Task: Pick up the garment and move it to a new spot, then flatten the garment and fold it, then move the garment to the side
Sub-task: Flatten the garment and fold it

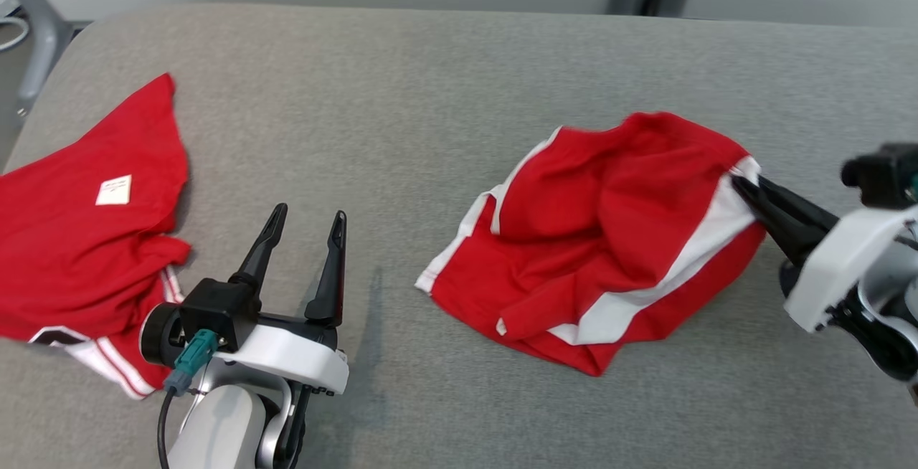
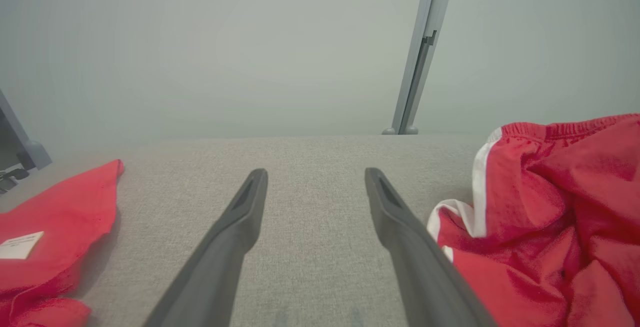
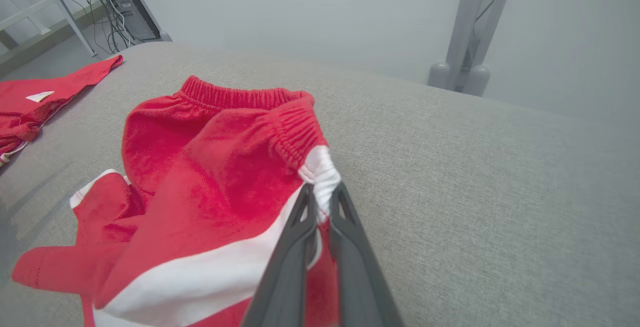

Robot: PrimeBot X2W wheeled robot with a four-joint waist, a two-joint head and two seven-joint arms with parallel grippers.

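Right gripper (image 1: 740, 183) is clamping its two dark fingers together on the elastic waistband of the red shorts (image 1: 609, 239), at its white-striped right end. Left gripper (image 1: 310, 212) is pointing forward with fingers spread wide, gripping nothing, left of the shorts, which are lying crumpled on the grey cushion (image 1: 430, 96), well apart from a second red garment (image 1: 72, 254).

Soft matt cloth garment (image 1: 602, 239), coarse grey woven table cover (image 1: 401, 96)
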